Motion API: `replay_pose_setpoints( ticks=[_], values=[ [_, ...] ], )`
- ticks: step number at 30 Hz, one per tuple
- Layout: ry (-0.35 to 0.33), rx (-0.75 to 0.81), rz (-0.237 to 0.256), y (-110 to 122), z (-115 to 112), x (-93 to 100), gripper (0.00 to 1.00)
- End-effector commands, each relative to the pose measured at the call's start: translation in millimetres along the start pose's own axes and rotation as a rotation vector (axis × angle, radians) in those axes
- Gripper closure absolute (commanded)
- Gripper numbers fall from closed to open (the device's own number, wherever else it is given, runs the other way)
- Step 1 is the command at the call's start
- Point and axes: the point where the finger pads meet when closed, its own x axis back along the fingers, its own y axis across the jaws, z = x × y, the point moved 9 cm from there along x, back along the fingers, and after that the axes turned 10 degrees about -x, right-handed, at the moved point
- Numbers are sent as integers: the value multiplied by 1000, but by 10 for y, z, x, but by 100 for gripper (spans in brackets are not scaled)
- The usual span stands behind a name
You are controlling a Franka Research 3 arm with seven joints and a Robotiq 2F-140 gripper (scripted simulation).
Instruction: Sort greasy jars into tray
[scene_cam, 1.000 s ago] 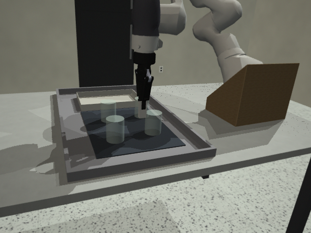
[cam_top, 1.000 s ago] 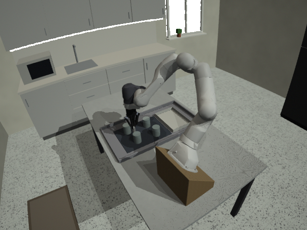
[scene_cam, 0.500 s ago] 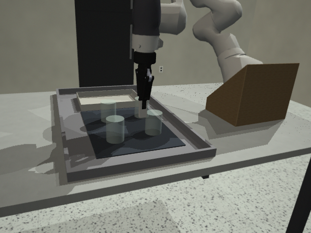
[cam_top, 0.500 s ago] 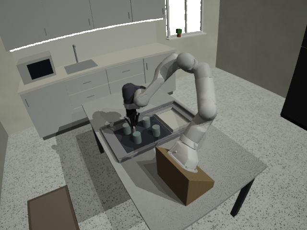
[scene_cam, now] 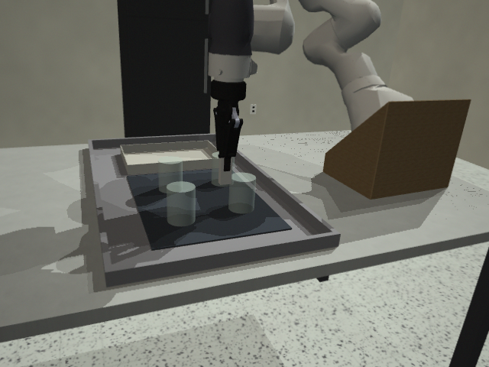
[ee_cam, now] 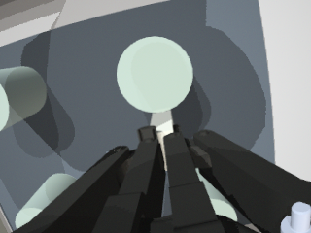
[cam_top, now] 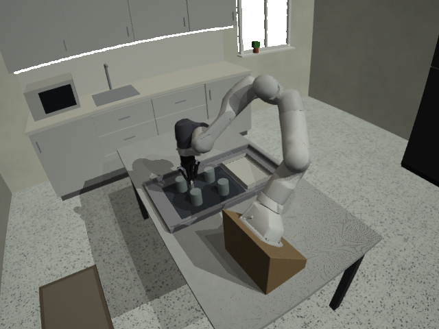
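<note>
Four jars (cam_top: 195,197) (scene_cam: 180,203) (ee_cam: 155,74) stand upright on the dark mat (cam_top: 210,199) (scene_cam: 205,232) (ee_cam: 92,63), toward the cabinet-side end of the counter (cam_top: 319,226) (scene_cam: 24,170). Tray (cam_top: 246,168) (scene_cam: 157,157): beside mat, flat, holding no jar. Gray border (cam_top: 156,201) (scene_cam: 221,264) surrounds both, one short side near the counter's long edge. Hand (cam_top: 191,182) (scene_cam: 225,170) (ee_cam: 164,123): pointing down among the jars, fingers together, nothing clamped; tip close beside one jar, contact cannot be told.

kitchen, pale wall cabinets (cam_top: 95,26), long counter (cam_top: 159,85) with inset sink (cam_top: 115,95) and tall faucet (cam_top: 108,76), boxy microwave (cam_top: 53,97), potted plant (cam_top: 256,46) on windowsill (cam_top: 267,51)
</note>
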Motion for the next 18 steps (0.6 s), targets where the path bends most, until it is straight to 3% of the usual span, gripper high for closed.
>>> replay_pose_setpoints(
  ticks=[1,18],
  values=[
    [-1,-3,0,2,14,10,100],
    [-1,-3,0,-1,34,26,100]
  ],
)
